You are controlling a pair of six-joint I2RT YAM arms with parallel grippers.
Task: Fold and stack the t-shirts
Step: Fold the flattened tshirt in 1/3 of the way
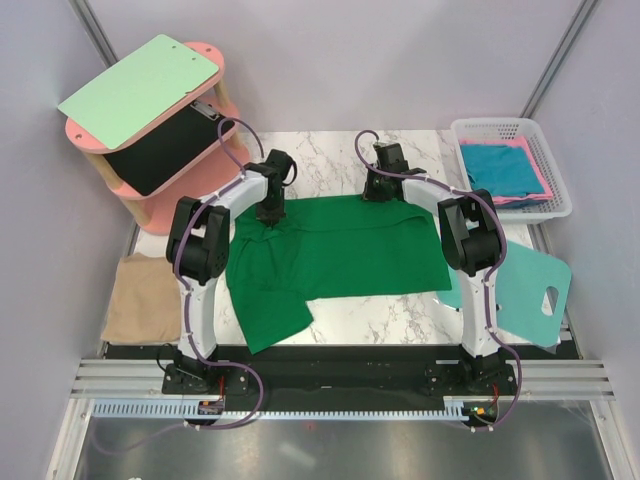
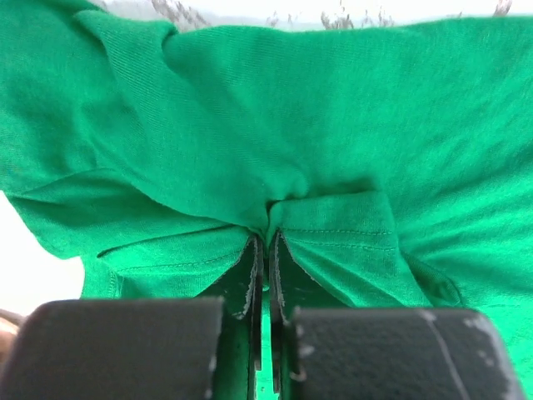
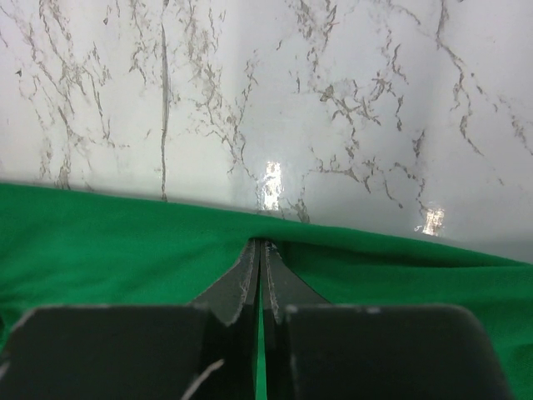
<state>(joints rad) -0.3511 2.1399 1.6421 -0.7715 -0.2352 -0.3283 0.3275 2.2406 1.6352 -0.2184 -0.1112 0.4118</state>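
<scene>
A folded tan shirt [image 1: 140, 297] lies at the far left, close beside the work.

In the middle, a green shirt [image 1: 340, 255] is spread on the marble counter [image 1: 400, 315], with one corner trailing toward the near edge. The left gripper [image 1: 270, 212] is at the shirt's far left part. In its wrist view the fingers are pressed together on a bunched pleat of green cloth. The right gripper [image 1: 378, 190] is at the shirt's far edge, also pressed together, pinching the hem where green meets bare marble.

At the far right, a white basket [image 1: 497, 124] holds a teal shirt [image 1: 497, 165] lying on a pink shirt [image 1: 541, 178].

The step in hand looks like the first fold of the green shirt, with both far points held. The next move probably calls for opening both grippers and letting go of the cloth.

The right arm [image 1: 470, 240] covers the shirt's right end. How much cloth the right gripper holds is unclear. The pink shirt is mostly covered.
</scene>
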